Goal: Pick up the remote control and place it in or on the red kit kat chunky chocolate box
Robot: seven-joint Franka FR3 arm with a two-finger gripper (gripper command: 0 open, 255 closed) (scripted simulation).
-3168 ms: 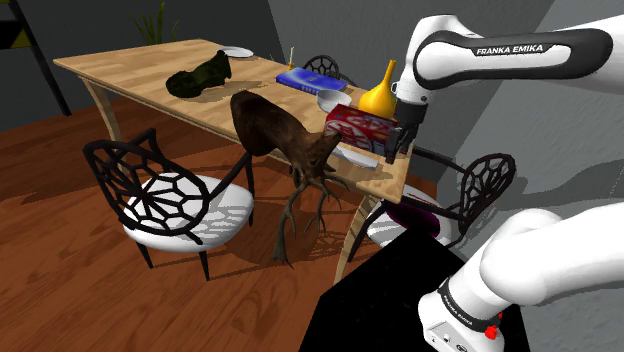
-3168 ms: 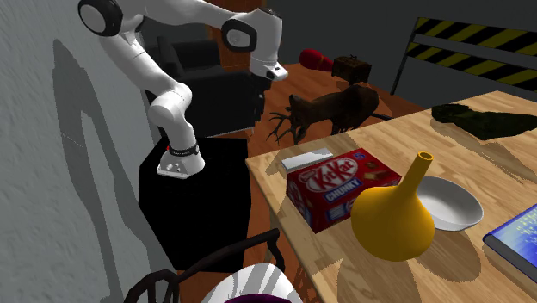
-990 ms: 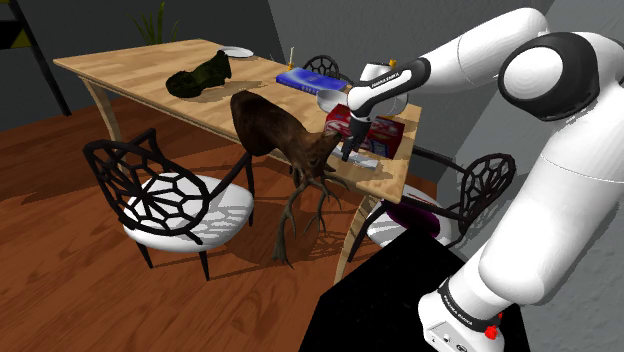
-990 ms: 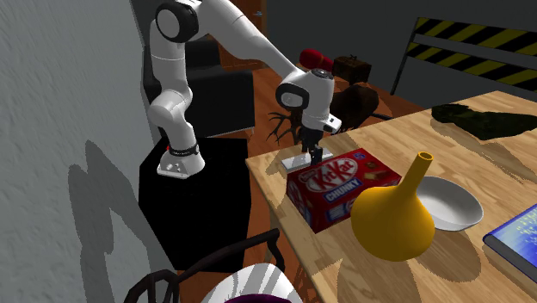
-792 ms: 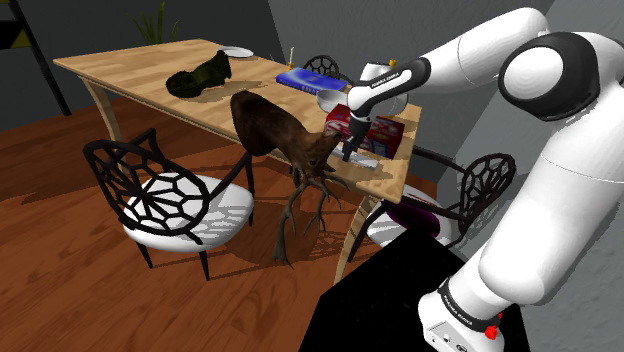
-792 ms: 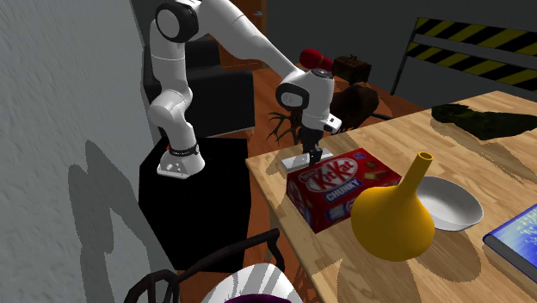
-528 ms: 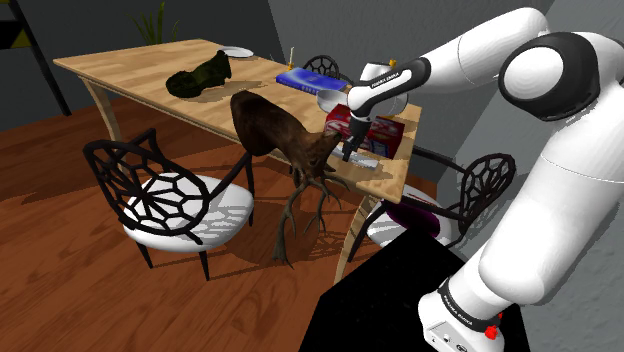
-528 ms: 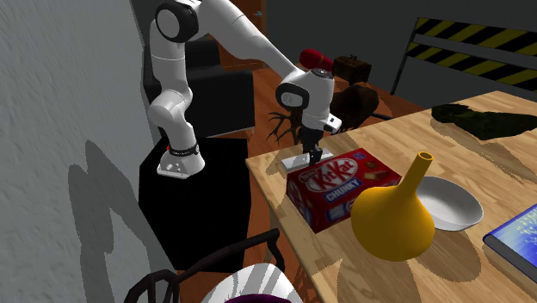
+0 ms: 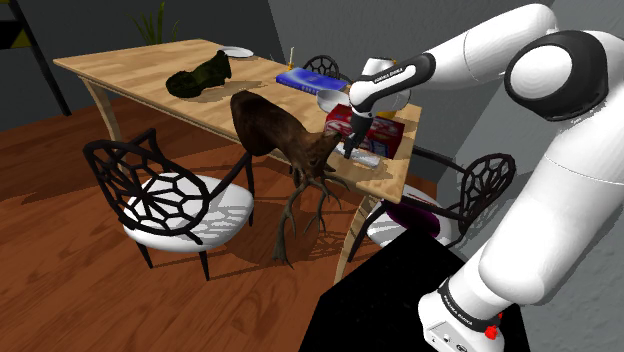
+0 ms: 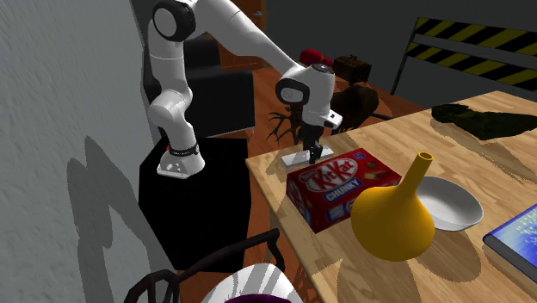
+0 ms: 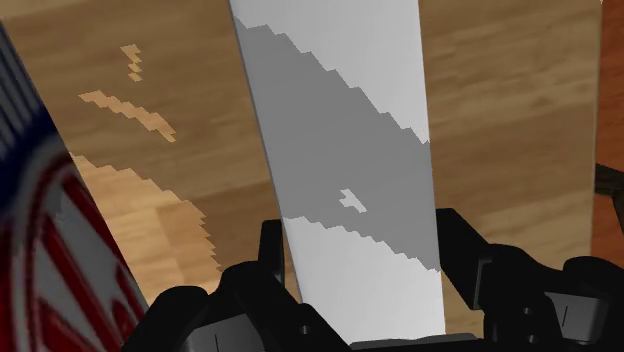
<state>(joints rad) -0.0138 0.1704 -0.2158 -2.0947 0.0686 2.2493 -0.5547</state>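
The remote control [image 11: 350,150] is a flat, plain white and grey slab. It lies along the wooden table's corner, close to the table's edge. My black gripper [image 11: 360,262] is shut on it, one finger [image 11: 270,255] on each long side. In the second exterior view the gripper [image 10: 310,157] points straight down onto the remote control [image 10: 294,159], right next to the red Kit Kat Chunky box [image 10: 340,185]. In the shoulder view the gripper [image 9: 351,152] holds the remote control [image 9: 364,159] just in front of the box [image 9: 375,130]. The box's edge [image 11: 40,240] lies close beside one finger.
A yellow long-necked vase [image 10: 391,215], a white bowl [image 10: 447,202] and a blue book [image 10: 516,237] stand beyond the box. A brown deer figure [image 9: 280,130] leans at the table's side. Black lattice chairs [image 9: 170,195] surround the table [image 9: 140,80]. A dark green object [image 9: 200,75] lies mid-table.
The fingers have closed from wide apart onto the remote control. The hand has since risen very slightly; the remote still hangs close over the table.
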